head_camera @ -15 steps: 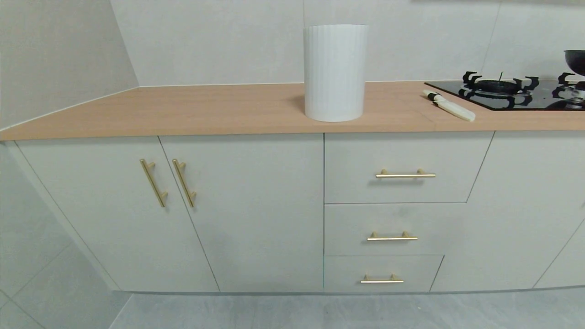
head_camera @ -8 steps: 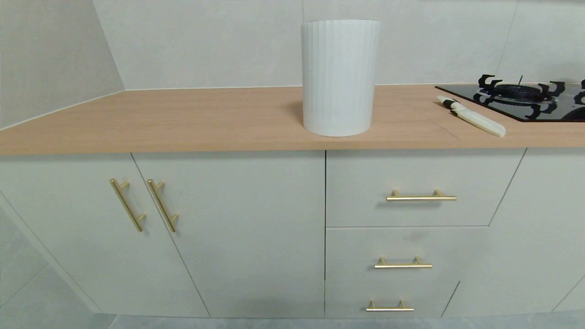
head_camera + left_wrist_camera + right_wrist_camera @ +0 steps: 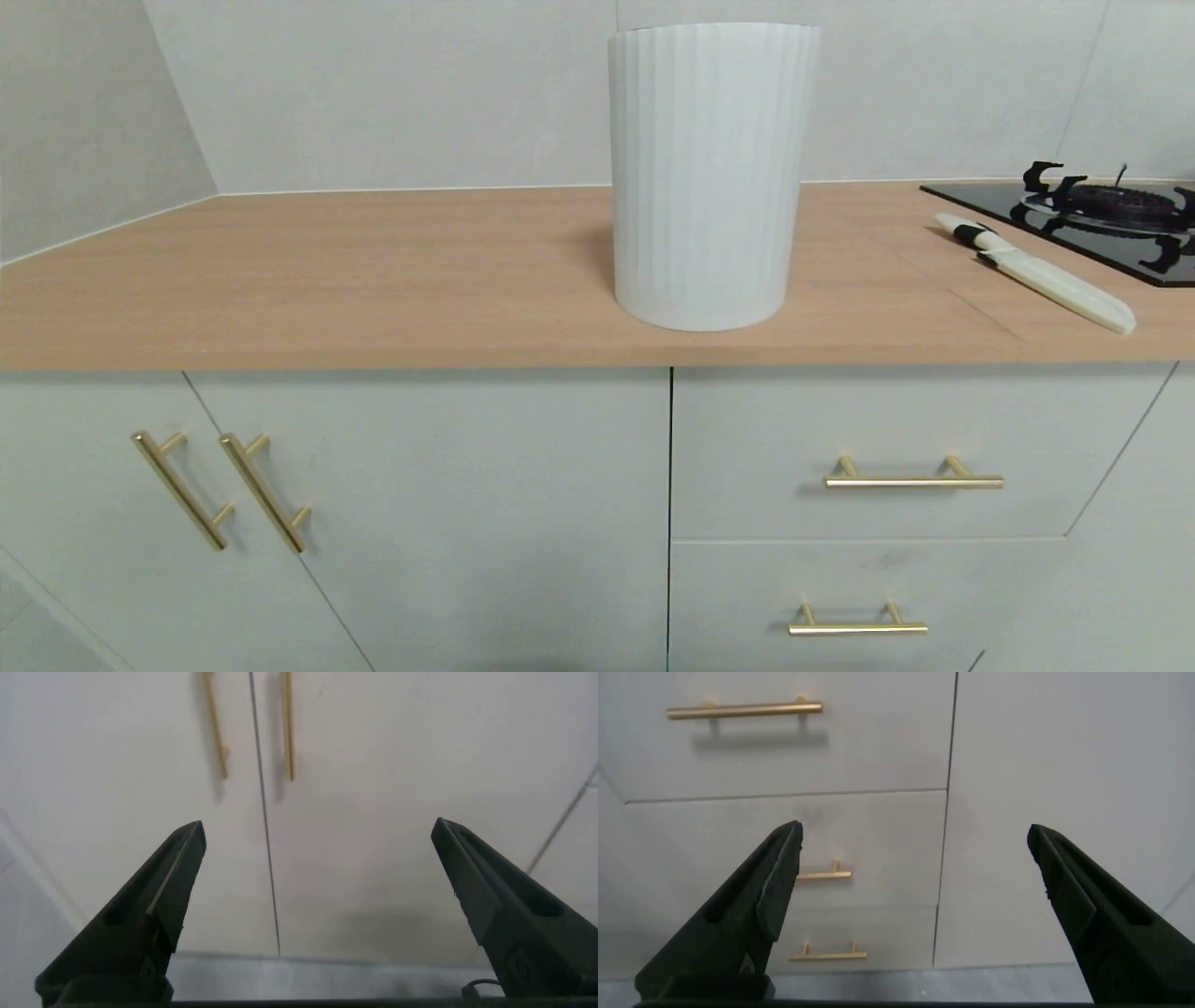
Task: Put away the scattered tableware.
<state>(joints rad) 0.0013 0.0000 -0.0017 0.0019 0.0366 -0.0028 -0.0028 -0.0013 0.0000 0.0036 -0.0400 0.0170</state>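
- The knife [image 3: 1036, 273], pale with a dark band near the handle, lies flat on the wooden countertop [image 3: 327, 271], well apart from both claws, which face the cabinet fronts under that countertop.
- It lies between the tall white ribbed container [image 3: 705, 177] and the black hob [image 3: 1111, 219], touching neither, with its blade end near the countertop's front edge.
- The left gripper [image 3: 318, 915] is spread wide with nothing between its fingers. It points at the seam of the two cabinet doors [image 3: 392, 812], whose two slim gold handles [image 3: 217, 723] hang on either side of that seam.
- The right gripper [image 3: 915, 915] is likewise spread wide and holds nothing. It faces the stack of drawers [image 3: 785, 831], with one long gold drawer handle [image 3: 744, 710] and two shorter ones farther off.
- Neither claw touches a door, a drawer or a handle.
- The container stands upright near the countertop's front edge, above the line where the doors meet the drawers. Its rim reaches the top of the head view, so I cannot tell what is inside.
- All doors and drawers are closed.
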